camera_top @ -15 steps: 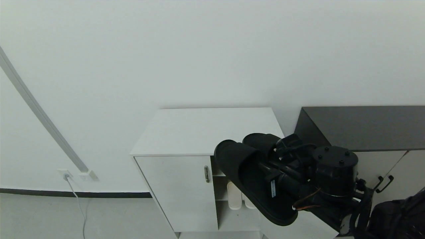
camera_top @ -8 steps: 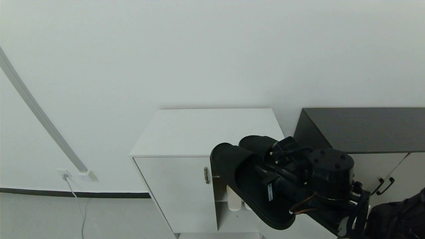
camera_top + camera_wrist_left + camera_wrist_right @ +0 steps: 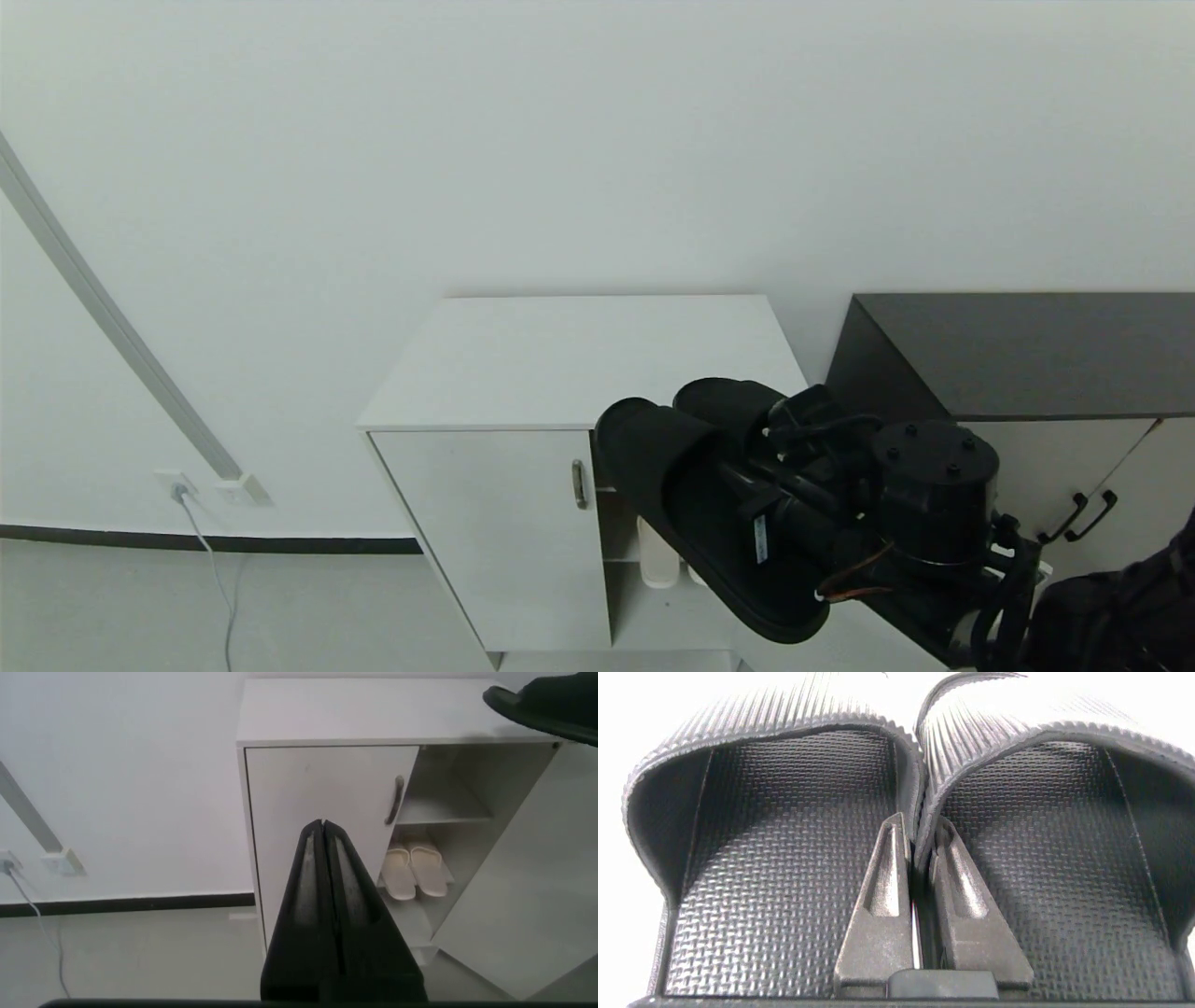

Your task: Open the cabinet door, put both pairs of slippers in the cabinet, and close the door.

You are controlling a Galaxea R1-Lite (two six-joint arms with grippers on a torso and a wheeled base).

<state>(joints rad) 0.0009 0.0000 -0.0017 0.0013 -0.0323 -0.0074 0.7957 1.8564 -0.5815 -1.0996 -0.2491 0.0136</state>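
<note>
your right gripper (image 3: 916,829) pinches the black slippers (image 3: 785,821) by their two inner side walls, both clamped at once, footbeds side by side. the pair hangs in the air in front of the white cabinet (image 3: 560,364), before its open right half. your left gripper (image 3: 323,831) has its fingers pressed flat together and points at the closed left door (image 3: 318,784). farther in, the pale slippers (image 3: 416,871) sit on a shelf under the upper one, with the right door (image 3: 523,896) swung wide.
</note>
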